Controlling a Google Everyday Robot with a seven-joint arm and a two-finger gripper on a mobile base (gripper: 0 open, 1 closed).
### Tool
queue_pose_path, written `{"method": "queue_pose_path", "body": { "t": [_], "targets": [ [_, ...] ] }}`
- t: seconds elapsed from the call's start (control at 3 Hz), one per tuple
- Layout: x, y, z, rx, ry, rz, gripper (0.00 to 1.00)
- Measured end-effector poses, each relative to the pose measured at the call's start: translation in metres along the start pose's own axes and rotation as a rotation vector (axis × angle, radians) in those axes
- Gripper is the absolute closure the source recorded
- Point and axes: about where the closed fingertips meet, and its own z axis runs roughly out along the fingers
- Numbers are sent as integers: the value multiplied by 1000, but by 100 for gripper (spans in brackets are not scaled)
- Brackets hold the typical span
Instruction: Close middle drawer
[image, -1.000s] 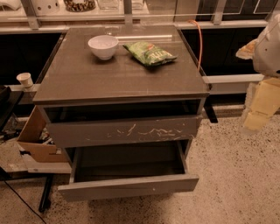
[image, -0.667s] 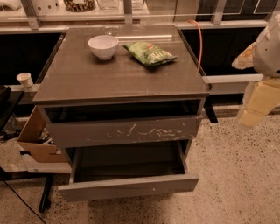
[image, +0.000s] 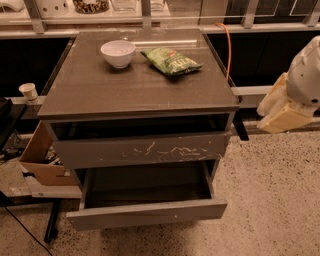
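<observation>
Noting middle drawer (image: 145, 214) pulled out beneath scratched drawer front (image: 100, 152); gripper (image: 281, 113) well right of cabinet (image: 135, 87), apart; cannot tell its opening.

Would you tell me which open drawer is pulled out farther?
The middle drawer, the lower one with the smooth front, sticks out far; the scratched drawer above is barely open. The gripper hangs at the picture's right edge, away from both.
</observation>
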Motion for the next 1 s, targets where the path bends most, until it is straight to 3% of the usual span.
{"method": "queue_pose_path", "body": {
  "t": [0.33,0.67,1.0],
  "targets": [
    [3,20,39,-43,-42,11,89],
    [5,60,102,-123,-71,15,100],
    [14,97,152,-194,-64,14,100]
  ]
}}
